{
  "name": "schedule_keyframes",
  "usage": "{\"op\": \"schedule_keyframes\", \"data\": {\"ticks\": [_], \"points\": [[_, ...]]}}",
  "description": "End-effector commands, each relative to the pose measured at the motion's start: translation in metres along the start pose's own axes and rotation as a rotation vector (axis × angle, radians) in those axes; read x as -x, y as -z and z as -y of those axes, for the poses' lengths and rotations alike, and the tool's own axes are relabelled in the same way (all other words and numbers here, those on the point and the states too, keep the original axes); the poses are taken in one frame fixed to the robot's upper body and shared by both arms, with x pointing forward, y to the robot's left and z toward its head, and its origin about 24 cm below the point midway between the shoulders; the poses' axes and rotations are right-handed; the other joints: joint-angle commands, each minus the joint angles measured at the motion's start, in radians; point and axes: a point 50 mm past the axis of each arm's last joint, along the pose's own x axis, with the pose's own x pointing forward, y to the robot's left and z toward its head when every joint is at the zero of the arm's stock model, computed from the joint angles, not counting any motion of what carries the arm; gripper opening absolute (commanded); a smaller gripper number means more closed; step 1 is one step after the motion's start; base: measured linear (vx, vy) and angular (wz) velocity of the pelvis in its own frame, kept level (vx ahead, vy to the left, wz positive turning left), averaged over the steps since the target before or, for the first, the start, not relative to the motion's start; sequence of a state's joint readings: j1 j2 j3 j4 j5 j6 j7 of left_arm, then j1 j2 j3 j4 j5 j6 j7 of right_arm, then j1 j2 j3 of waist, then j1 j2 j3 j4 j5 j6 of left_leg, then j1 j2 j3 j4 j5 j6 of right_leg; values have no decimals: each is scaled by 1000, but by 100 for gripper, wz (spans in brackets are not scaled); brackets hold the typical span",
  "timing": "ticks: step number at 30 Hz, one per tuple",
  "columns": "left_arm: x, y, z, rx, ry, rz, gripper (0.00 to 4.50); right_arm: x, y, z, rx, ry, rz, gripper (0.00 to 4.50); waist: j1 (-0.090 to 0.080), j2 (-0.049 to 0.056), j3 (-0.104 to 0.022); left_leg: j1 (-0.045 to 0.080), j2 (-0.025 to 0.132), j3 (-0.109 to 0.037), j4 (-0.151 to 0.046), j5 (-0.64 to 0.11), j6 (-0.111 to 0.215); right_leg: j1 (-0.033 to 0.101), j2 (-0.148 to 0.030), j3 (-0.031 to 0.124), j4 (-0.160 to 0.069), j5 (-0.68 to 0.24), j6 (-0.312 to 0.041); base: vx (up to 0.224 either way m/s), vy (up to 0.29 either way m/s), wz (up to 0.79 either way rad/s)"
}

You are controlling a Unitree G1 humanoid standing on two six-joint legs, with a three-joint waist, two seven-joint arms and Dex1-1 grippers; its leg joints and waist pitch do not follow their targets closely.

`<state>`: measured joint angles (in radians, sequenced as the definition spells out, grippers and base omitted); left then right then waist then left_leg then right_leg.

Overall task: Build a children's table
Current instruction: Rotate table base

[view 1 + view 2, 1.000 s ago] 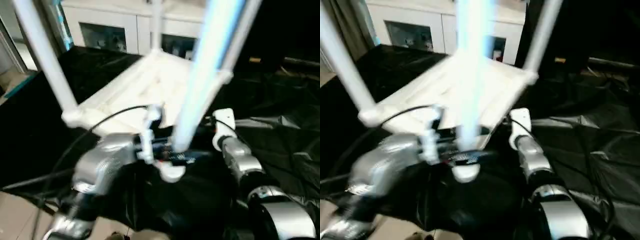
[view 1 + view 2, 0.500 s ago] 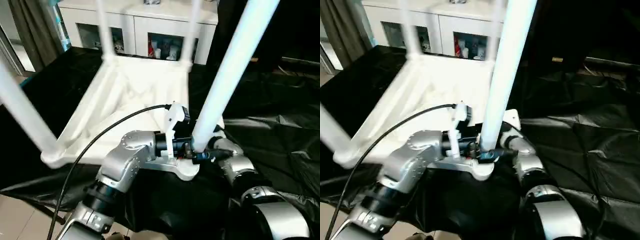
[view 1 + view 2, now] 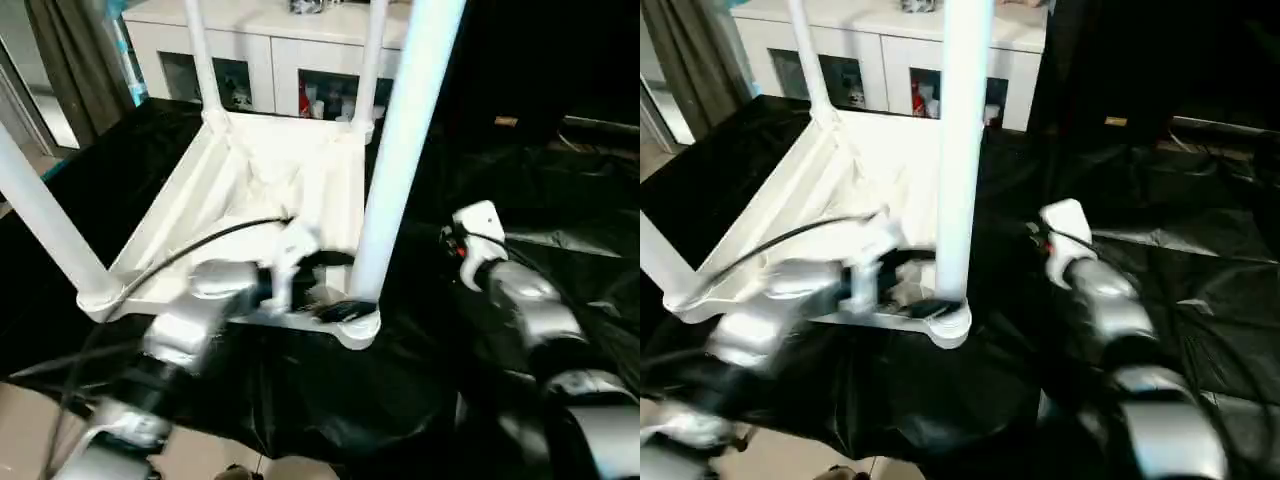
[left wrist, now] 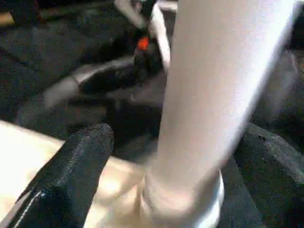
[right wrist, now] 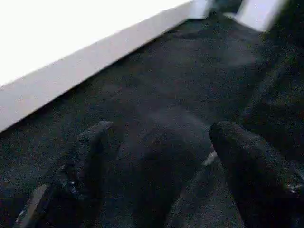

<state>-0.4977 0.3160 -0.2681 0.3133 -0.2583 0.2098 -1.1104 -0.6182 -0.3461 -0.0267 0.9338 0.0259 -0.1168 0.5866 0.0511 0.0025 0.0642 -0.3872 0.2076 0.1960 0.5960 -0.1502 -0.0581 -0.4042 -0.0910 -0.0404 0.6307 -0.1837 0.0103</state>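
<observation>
Across the top of the head views stood a white cabinet [image 3: 280,45] with glass-fronted shelves, small coloured items behind the glass; grey curtain [image 3: 60,70] at upper left. Black sheeting [image 3: 560,210] covered the work surface, crumpled toward the right of frame; pale floor [image 3: 25,420] at lower left. One black cable [image 3: 190,250] arced over the left forearm, crossing in front of the table's near edge.

Children's table [image 3: 270,190], centre-left of frame, lay upside down on the sheeting: all white, ribbed underside up, round sockets at the corners. Four legs counted, all standing upward — two at the far corners, one at the near-left corner [image 3: 45,225], one at the near-right corner [image 3: 400,150], thick and tapered, seated in its socket.

Left gripper [image 4: 175,161] straddled the base of that near-right leg, one finger [image 4: 71,171] each side, spread, not visibly clamped on it. Right gripper [image 5: 156,161] was spread wide over bare black sheeting, holding nothing, the table's white edge [image 5: 85,57] just beyond
</observation>
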Motion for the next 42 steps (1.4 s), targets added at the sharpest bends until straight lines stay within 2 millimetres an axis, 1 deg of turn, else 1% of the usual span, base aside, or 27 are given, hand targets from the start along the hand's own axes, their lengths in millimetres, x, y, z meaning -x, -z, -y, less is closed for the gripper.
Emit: {"op": "schedule_keyframes", "data": {"ticks": [1,2,3,4,5,6,7,8,9,11,12,13,15,16,17,19,21,22,23,24,28,30,34,35,36,37,42], "points": [[2,1,0,-22,45,-33,429,5,-6,0,73,-96,5,355,11,5,-72,25,13,-10,-70,-374,0,36,-28,22,-93,-284,-218,0,0,0],[5,3,-1,-29,53,-56,429,10,-5,1,93,-127,-5,355,17,4,-74,25,14,-9,-71,-364,5,38,-27,23,-90,-259,-224,0,0,0],[7,6,-5,-52,54,-92,429,18,-5,3,119,-173,-18,355,19,7,-75,24,13,-8,-70,-358,8,38,-27,23,-87,-245,-231,0,0,0],[9,8,-8,-72,54,-129,401,25,-5,5,143,-218,-30,355,19,7,-75,24,13,-8,-70,-358,8,38,-27,23,-87,-245,-231,0,0,0],[10,10,-11,-89,57,-164,401,32,-5,7,163,-253,-40,355,30,10,-76,30,14,-7,-67,-357,13,38,-26,25,-89,-238,-221,0,0,0],[12,13,-15,-107,70,-211,390,40,-6,8,190,-292,-53,355,36,7,-76,25,14,-7,-68,-343,24,42,-27,26,-89,-225,-215,0,0,0],[12,14,-15,-110,75,-220,385,42,-6,9,194,-299,-55,355,44,6,-76,24,15,-7,-68,-329,25,42,-31,27,-88,-219,-213,0,0,0],[12,14,-15,-110,75,-220,373,42,-6,9,194,-299,-55,355,43,5,-77,22,14,-7,-68,-322,24,43,-33,27,-86,-217,-216,0,0,0],[12,16,-19,-119,100,-273,358,51,-10,12,199,-323,-65,355,45,10,-76,25,14,-7,-68,-325,21,40,-32,26,-88,-237,-221,0,0,0],[13,17,-20,-115,123,-303,349,57,-13,13,203,-344,-70,355,46,11,-73,24,14,-8,-71,-340,18,41,-34,26,-92,-256,-221,0,0,0],[13,17,-20,-116,124,-304,339,57,-13,13,203,-346,-70,355,48,9,-75,26,15,-8,-69,-344,18,40,-35,26,-92,-260,-220,0,0,0],[12,19,-20,-118,131,-321,339,62,-15,12,209,-367,-75,355,45,10,-73,23,15,-9,-71,-343,17,42,-36,26,-93,-267,-220,0,0,0],[12,22,-22,-128,141,-341,305,69,-17,9,208,-411,-85,355,48,8,-74,22,15,-9,-70,-341,21,43,-36,27,-95,-276,-212,0,0,0],[12,23,-23,-133,143,-348,305,71,-18,7,207,-430,-89,355,49,12,-73,23,14,-10,-70,-343,23,42,-36,27,-97,-283,-209,0,0,0],[12,24,-24,-138,146,-353,301,74,-18,6,206,-446,-93,355,50,10,-75,23,15,-10,-69,-345,25,43,-37,27,-97,-283,-207,0,0,0],[12,27,-26,-141,155,-374,269,81,-17,1,191,-499,-112,355,50,13,-73,22,16,-11,-71,-351,25,41,-38,25,-102,-308,-203,0,0,0],[13,28,-26,-139,158,-380,257,83,-17,0,184,-514,-116,355,50,10,-73,20,16,-13,-72,-354,23,43,-41,24,-100,-317,-204,0,0,0],[13,28,-27,-139,160,-386,248,85,-17,-2,178,-528,-119,355,50,14,-73,22,17,-13,-72,-357,21,41,-42,25,-100,-320,-207,0,0,0],[14,29,-28,-140,160,-393,248,86,-18,-3,172,-540,-120,355,50,13,-71,26,17,-12,-71,-371,21,37,-41,26,-105,-345,-205,0,0,0],[15,30,-29,-141,159,-402,216,89,-18,-5,160,-554,-127,355,49,11,-71,25,16,-12,-71,-371,23,37,-41,25,-106,-354,-202,0,0,0],[17,32,-31,-136,158,-414,208,93,-17,-7,152,-563,-144,355,51,12,-69,25,18,-14,-73,-378,14,35,-44,25,-108,-384,-193,0,0,0],[18,34,-31,-133,160,-420,172,93,-18,-8,150,-564,-146,355,50,13,-68,26,18,-16,-74,-392,8,35,-46,25,-111,-408,-188,0,0,0],[21,37,-31,-127,167,-431,165,94,-18,-8,148,-564,-152,355,47,12,-66,27,17,-17,-75,-409,2,33,-47,24,-115,-442,-179,0,0,0],[21,37,-31,-126,168,-434,147,95,-18,-8,146,-564,-155,355,46,9,-66,28,17,-17,-76,-409,4,32,-46,24,-116,-448,-175,0,0,0],[22,38,-31,-124,168,-436,128,95,-18,-9,147,-565,-158,355,47,10,-66,29,18,-17,-76,-409,4,32,-47,25,-116,-449,-174,0,0,0],[24,39,-32,-118,166,-441,128,95,-19,-9,159,-561,-159,355,46,10,-66,28,18,-17,-76,-404,4,32,-47,25,-115,-444,-174,0,0,0],[26,42,-32,-115,166,-452,79,94,-19,-9,158,-560,-163,355,45,9,-66,27,18,-16,-75,-400,6,31,-47,26,-116,-439,-178,0,0,0]]}}
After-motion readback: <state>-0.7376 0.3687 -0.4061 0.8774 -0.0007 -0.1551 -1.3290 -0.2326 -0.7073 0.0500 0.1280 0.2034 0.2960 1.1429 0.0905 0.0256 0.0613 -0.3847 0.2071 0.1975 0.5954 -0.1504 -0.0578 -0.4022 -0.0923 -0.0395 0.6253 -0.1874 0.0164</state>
